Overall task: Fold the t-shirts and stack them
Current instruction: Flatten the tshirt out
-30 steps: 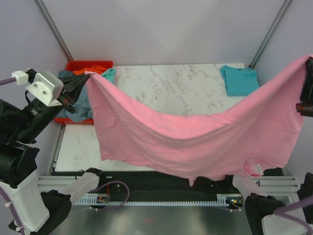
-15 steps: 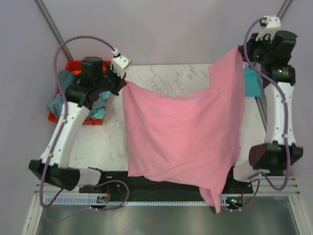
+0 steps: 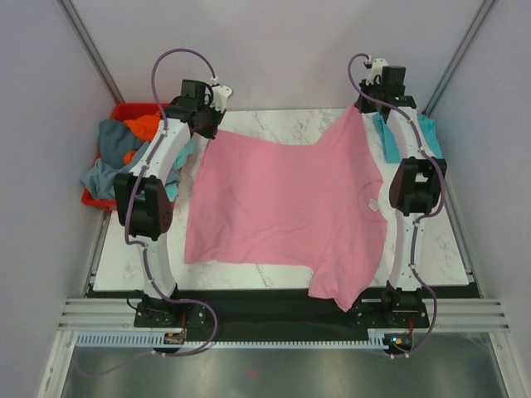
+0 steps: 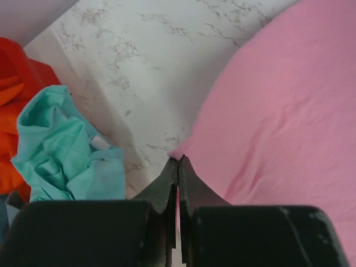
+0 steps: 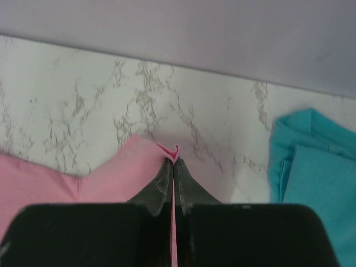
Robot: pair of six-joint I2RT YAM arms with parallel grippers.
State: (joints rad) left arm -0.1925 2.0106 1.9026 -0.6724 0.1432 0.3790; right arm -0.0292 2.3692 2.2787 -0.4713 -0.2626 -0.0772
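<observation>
Top external showed the pink t-shirt (image 3: 282,207) spread over the middle of the counter (image 3: 274,124), one sleeve hanging past the lower edge. The left end effector (image 4: 178,167) was clamped shut on its upper-left corner. The right end effector (image 5: 174,164) was clamped shut on its upper-right corner, beside a folded teal t-shirt (image 5: 311,178).
</observation>
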